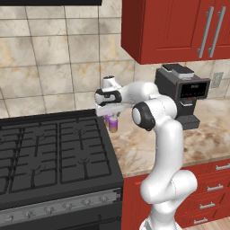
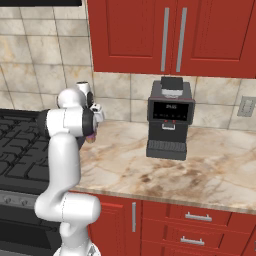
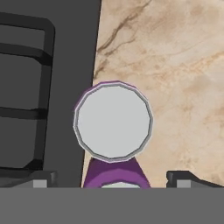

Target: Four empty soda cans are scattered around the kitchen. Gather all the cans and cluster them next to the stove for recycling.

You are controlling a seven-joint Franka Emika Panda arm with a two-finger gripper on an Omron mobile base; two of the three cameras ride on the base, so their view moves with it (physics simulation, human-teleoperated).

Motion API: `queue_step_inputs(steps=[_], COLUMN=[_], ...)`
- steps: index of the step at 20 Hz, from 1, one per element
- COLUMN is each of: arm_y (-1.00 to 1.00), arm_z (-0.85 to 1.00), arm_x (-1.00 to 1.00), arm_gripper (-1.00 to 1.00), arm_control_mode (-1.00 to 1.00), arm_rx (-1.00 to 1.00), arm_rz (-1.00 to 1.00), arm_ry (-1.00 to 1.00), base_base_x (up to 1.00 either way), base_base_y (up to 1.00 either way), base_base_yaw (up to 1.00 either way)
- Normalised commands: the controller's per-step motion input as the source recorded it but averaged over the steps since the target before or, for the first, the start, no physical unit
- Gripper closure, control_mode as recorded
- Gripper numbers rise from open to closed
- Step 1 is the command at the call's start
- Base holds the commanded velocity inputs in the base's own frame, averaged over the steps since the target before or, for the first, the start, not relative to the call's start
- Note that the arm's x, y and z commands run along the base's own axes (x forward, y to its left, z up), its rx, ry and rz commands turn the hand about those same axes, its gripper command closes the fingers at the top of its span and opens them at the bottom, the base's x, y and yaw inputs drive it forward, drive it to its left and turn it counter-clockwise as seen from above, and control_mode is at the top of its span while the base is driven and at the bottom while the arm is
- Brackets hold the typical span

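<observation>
The wide black gas stove with dark iron grates (image 1: pixel 49 152) occupies the left half of the left base view, with a grey knob strip along its front edge. The beige marbled countertop (image 1: pixel 202 139) adjoins its right side. A small purple cylindrical soda can (image 1: pixel 113 124) stands upright on the countertop, just beside the stove's right edge. The white robot arm with dark joints (image 1: pixel 166 148) rises from the lower right and reaches left; its two-finger gripper (image 1: pixel 109 117) points downward directly above the can. The finger spacing cannot be resolved here. A dark boxy coffee machine with a display (image 1: pixel 184 92) stands on the countertop behind the arm. Red wall cabinets (image 1: pixel 175 27) hang above it, and red drawers with metal handles (image 1: pixel 211 188) sit below the countertop. Tan tiled wall (image 1: pixel 54 67) forms the background.
</observation>
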Motion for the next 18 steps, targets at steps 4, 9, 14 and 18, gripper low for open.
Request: queue_step_inputs(steps=[4,9,14,18], arm_y=[0.0,-0.01,-0.07,-0.16], arm_z=[0.25,0.31,0.41,0.53], arm_x=[-0.17,-0.17,-0.19,-0.27], arm_gripper=[-1.0,-1.0,-1.0,-1.0], arm_control_mode=[-1.0,-1.0,-1.0,-1.0], arm_rx=[0.0,0.0,0.01,0.06], arm_rz=[0.0,0.0,0.0,0.0], arm_ry=[-0.02,-0.03,-0.05,-0.1], base_base_x=[0.0,0.0,0.0,0.0], base_base_y=[0.0,0.0,0.0,0.0], base_base_yaw=[0.0,0.0,0.0,0.0])
